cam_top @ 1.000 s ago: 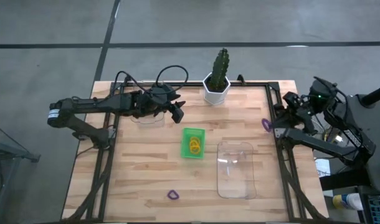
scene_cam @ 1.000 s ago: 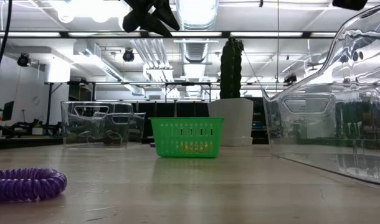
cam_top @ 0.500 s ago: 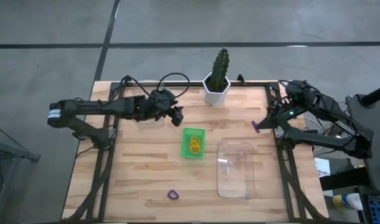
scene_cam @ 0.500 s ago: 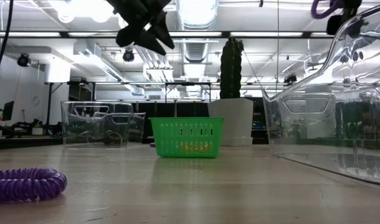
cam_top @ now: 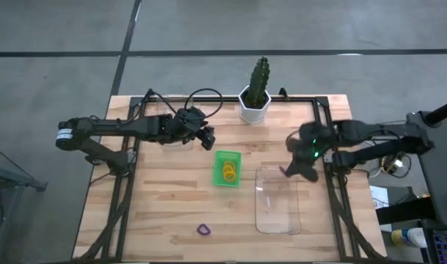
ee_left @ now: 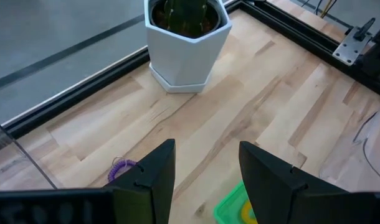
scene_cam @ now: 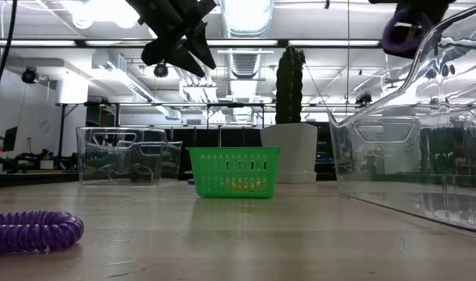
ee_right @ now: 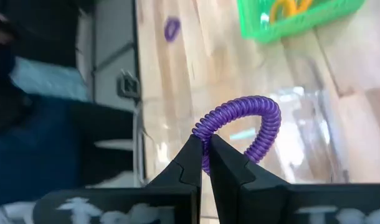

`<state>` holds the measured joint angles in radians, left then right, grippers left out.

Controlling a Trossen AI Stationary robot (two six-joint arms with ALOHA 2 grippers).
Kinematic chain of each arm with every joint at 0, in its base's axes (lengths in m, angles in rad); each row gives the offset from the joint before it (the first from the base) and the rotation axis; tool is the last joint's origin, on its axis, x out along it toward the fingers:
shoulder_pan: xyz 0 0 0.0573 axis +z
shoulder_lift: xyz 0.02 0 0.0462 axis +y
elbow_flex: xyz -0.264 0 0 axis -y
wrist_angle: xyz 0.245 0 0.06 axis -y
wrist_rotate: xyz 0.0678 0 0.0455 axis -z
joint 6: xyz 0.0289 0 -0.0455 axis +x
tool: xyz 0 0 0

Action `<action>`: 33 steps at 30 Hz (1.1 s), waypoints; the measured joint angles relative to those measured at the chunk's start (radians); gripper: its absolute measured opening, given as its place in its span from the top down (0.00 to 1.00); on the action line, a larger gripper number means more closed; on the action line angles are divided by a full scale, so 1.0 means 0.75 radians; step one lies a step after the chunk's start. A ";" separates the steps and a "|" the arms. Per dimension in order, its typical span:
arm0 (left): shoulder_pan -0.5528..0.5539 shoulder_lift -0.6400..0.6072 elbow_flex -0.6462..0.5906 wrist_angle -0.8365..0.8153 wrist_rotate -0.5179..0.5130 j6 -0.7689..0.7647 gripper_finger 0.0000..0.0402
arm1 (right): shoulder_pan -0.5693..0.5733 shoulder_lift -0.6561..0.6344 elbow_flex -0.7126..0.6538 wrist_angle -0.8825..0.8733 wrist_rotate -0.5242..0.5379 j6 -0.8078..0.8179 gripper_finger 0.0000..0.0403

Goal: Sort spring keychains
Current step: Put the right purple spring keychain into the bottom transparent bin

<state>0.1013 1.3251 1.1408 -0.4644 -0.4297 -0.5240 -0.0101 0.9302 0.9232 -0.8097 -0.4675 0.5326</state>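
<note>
My right gripper (cam_top: 291, 169) is shut on a purple spring keychain (ee_right: 241, 132) and hangs above the far end of the large clear tray (cam_top: 276, 199). In the low view this keychain (scene_cam: 400, 33) is high over the tray's wall (scene_cam: 425, 140). My left gripper (cam_top: 207, 138) is open and empty in the air, beside the far left corner of the green tray (cam_top: 226, 167), which holds yellow keychains (cam_top: 228, 172). One purple keychain (cam_top: 203, 229) lies flat near the near edge. Another purple keychain (ee_left: 120, 167) lies on the wood below my left gripper (ee_left: 205, 180). My right gripper pinches the purple keychain's coil (ee_right: 204, 130) on one side of the loop, between the two fingertips (ee_right: 191, 157). The loop is lifted clear and sticks out beyond the fingertips over the clear tray (ee_right: 252, 149).
A cactus in a white pot (cam_top: 254, 95) stands at the far edge. A second clear tray (scene_cam: 129, 154) sits under my left arm at the far left. Bare wood lies between the green tray and the near edge.
My right gripper has swung from the table's right edge toward the left and near side, carrying the purple keychain, and now hangs over the large clear tray's far end. My left gripper has come down a little.
</note>
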 joint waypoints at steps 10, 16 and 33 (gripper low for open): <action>0.000 0.000 0.000 0.000 -0.001 0.004 0.58 | 0.359 0.275 0.000 -0.006 0.303 0.169 0.97; 0.000 0.000 0.000 -0.001 -0.001 0.004 0.58 | 0.392 0.505 0.000 -0.008 0.326 0.207 0.97; 0.000 -0.001 0.000 -0.004 0.059 0.035 0.58 | 0.392 0.902 0.074 -0.038 0.582 0.262 0.97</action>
<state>0.1013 1.3247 1.1408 -0.4675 -0.3855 -0.4976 0.2838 1.6064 0.9786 -0.8383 -0.0313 0.7287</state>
